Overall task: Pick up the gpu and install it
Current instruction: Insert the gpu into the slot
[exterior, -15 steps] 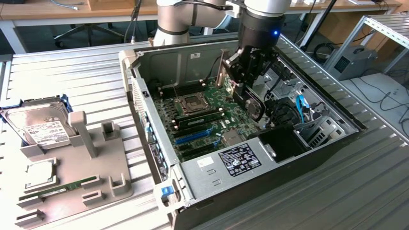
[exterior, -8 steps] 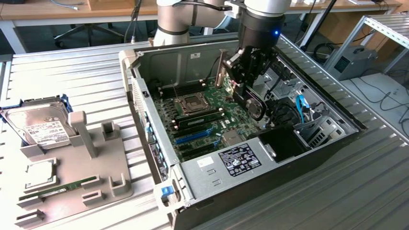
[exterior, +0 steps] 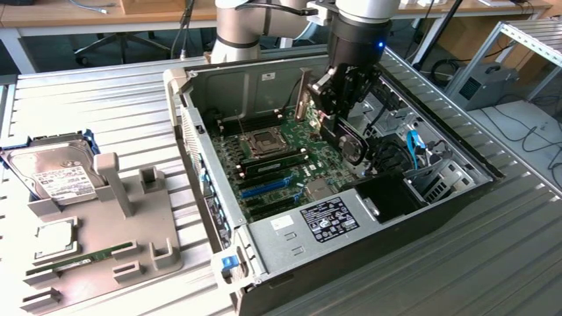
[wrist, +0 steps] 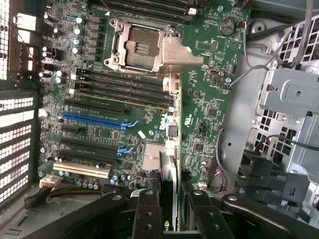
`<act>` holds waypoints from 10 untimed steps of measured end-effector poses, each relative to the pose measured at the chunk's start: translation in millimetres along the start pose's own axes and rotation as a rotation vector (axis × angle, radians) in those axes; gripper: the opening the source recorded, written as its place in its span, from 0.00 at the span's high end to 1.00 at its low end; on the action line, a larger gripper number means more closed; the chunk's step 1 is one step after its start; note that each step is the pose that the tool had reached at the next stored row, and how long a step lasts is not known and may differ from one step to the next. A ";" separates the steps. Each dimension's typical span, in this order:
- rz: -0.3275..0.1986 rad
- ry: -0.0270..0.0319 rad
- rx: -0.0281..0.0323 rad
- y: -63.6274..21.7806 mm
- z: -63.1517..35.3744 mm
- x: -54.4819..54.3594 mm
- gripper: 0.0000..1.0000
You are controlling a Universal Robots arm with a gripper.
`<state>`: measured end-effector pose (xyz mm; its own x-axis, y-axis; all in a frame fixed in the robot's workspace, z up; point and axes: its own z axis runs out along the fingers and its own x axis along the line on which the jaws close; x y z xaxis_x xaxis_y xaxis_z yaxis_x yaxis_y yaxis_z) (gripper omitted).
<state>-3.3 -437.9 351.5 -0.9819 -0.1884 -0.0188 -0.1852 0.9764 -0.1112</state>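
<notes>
Hard drive and RAM stick on grey holder; open case, blue slots, empty CPU socket

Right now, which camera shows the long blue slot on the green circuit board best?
The wrist view: the long blue slot lies unobstructed, seen from above. The exterior view shows it smaller, at a slant inside the case.

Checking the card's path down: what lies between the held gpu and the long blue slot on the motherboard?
Nothing: in the wrist view the gpu in the gripper hangs over bare motherboard, the blue slot off to its side.
</notes>
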 end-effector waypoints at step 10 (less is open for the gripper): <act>-0.067 -0.0074 -0.0012 0.0 0.0 0.0 0.74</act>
<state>-3.3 -437.9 351.5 -0.9671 -0.2537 -0.0188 -0.2501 0.9618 -0.1113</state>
